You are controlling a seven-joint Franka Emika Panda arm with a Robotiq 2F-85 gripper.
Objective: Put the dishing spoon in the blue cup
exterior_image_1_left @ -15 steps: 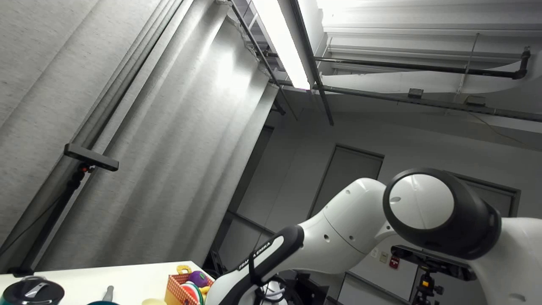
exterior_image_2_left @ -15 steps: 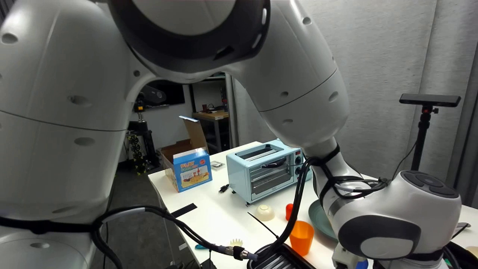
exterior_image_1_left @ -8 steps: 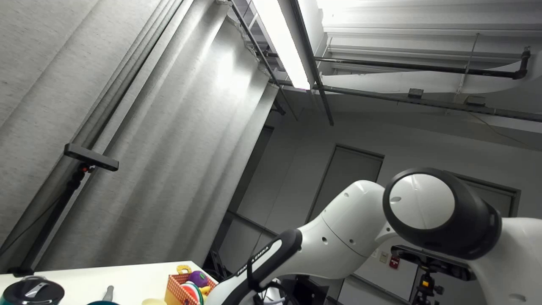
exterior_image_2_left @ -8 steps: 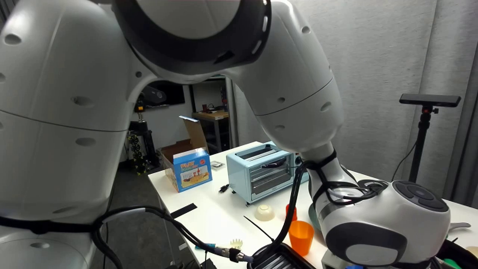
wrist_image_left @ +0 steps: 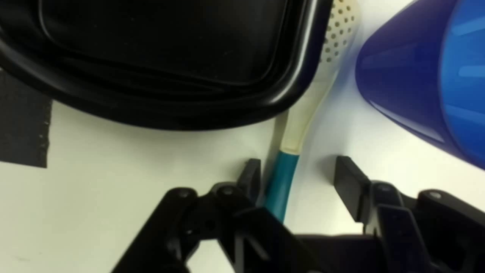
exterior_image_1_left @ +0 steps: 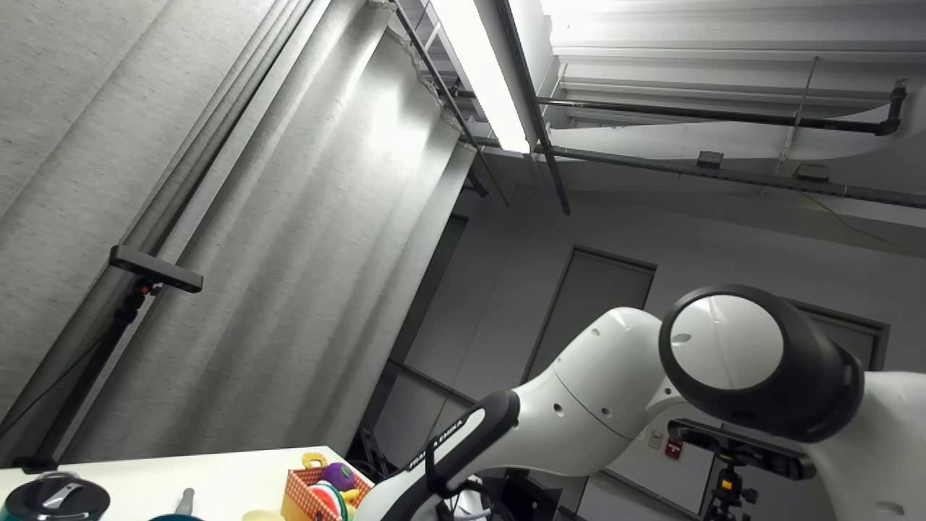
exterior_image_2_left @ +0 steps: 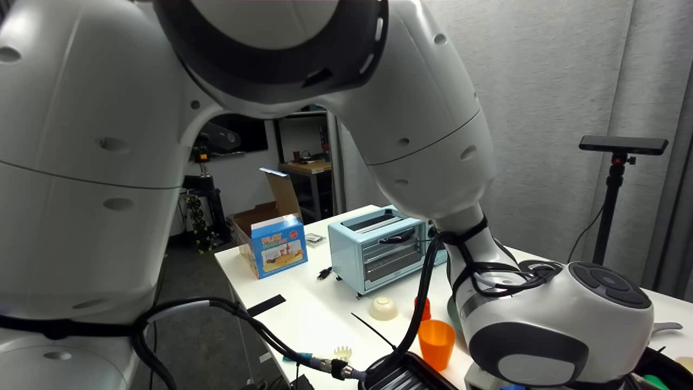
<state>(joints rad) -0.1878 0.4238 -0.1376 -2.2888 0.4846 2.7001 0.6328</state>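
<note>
The spoon (wrist_image_left: 297, 128) is straddled by parted jaws beside the blue cup (wrist_image_left: 420, 76), well off the counter's (exterior_image_2_left: 319, 310) far corner.

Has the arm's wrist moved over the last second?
Yes. In an exterior view, the wrist has shifted leftward in the picture, toward the unmoved orange cup.

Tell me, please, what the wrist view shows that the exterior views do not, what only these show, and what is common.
Only the wrist view: the dishing spoon, with the open gripper straddling it; also, plainly, the blue cup.

Only the exterior views: a toaster oven, orange cup and checked basket, each in an exterior view; grey curtain in both exterior views.

Shared: the white table and, probably, the black tray. A blue patch low in an exterior view may be the cup; I cannot tell.
</note>
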